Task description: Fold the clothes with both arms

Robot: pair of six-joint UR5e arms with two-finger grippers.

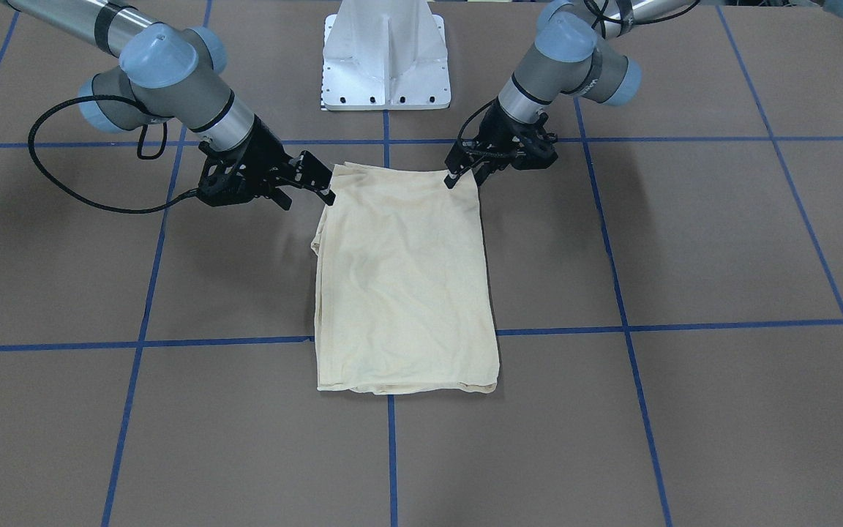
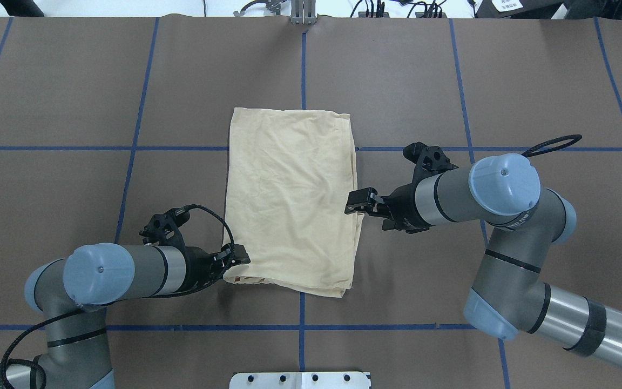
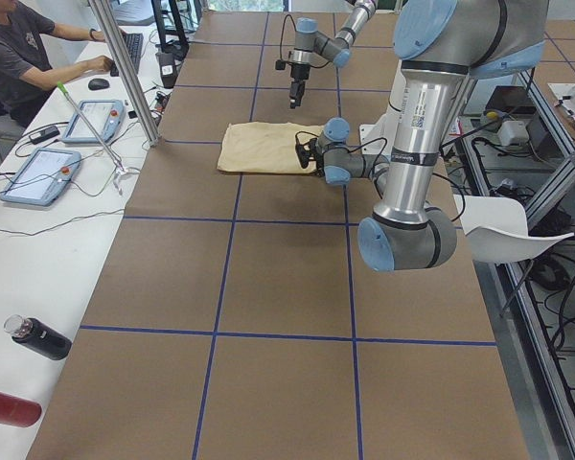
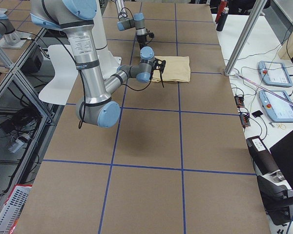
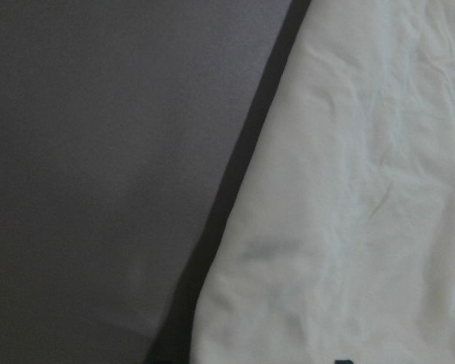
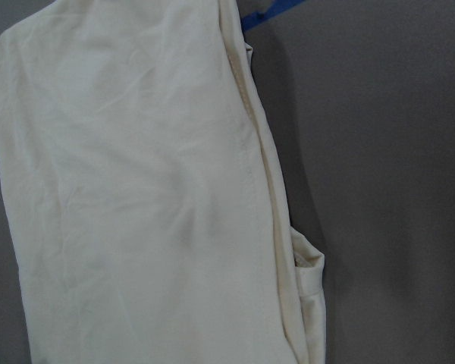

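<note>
Lying flat mid-frame on the table (image 2: 451, 81): T-shirt (image 2: 289, 200), sides seemingly folded in, end fold left to do. Left tool (image 2: 238, 255) at lower-left corner, right tool (image 2: 355, 201) at right edge; neither gripping.

Grey arms (image 2: 451, 194), blue caps (image 2: 504, 176), perhaps labelled

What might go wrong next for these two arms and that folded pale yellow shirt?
1. The pale cream-yellow folded knit shirt shows stacked loose edges along one side in the right wrist view; the right gripper might pinch only some layers, undoing the fold.
2. The left gripper sits at one corner; lifting unevenly could skew the shirt.
</note>
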